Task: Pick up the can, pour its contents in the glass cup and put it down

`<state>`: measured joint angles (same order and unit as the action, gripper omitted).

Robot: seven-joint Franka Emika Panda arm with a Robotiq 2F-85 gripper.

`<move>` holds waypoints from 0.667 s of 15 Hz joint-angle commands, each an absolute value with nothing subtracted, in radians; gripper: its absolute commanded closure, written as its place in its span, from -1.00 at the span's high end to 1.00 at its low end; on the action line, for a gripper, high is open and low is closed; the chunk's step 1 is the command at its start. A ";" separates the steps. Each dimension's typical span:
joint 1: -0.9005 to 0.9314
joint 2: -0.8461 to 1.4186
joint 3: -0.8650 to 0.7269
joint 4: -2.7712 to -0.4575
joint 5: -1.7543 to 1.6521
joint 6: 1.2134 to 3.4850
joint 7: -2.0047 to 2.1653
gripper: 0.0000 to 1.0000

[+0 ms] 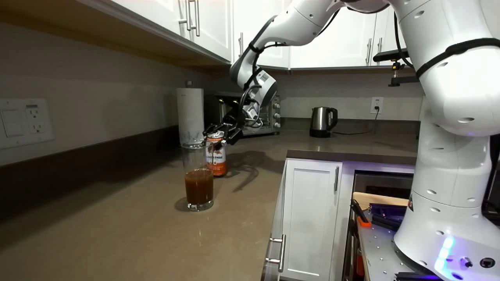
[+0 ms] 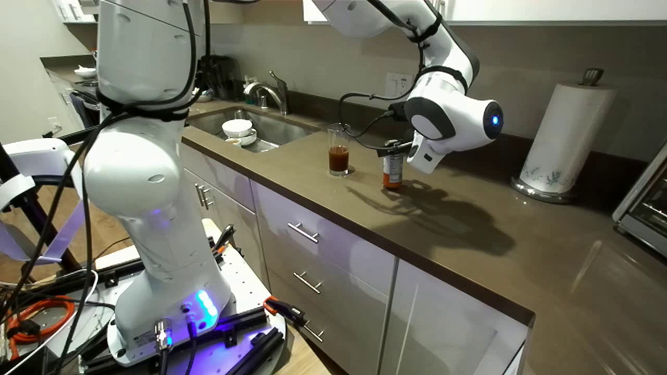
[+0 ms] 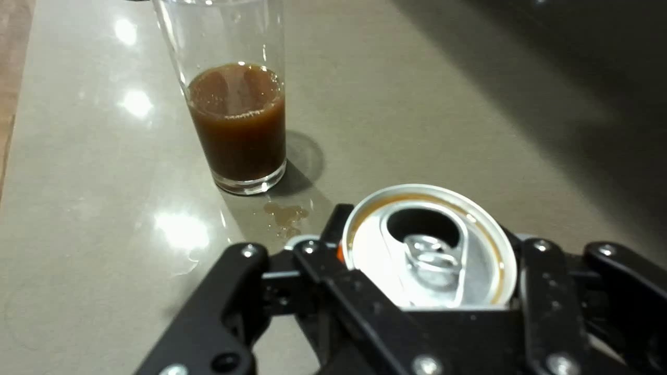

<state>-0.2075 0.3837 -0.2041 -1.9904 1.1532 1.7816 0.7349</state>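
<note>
The glass cup stands upright on the counter, brown drink filling roughly its lower half; it also shows as the glass cup and the glass cup. Just beyond it in an exterior view is the can, orange and white, upright. My gripper is shut around the can's upper part, a black finger on either side. From above, the can's silver top has its mouth open, with brown liquid along the rim. The can's base is at or very near the counter; contact cannot be told for certain.
A small brown spill lies between glass and can. Behind the arm are a paper-towel roll, a toaster oven and a kettle. The sink holds white bowls. Upper cabinets overhang the counter.
</note>
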 commanded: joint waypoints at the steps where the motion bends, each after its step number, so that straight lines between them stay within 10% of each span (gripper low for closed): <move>1: -0.230 0.419 -0.206 -1.957 1.182 1.728 0.707 -0.44; 3: -0.232 0.428 -0.210 -1.950 1.179 1.721 0.710 -0.44; 5: -0.234 0.435 -0.212 -1.946 1.177 1.720 0.714 0.56; 10: -0.230 0.429 -0.220 -1.950 1.161 1.732 0.726 0.98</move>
<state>-0.2202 0.4203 -0.2140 -1.9653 1.1539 1.7561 0.7348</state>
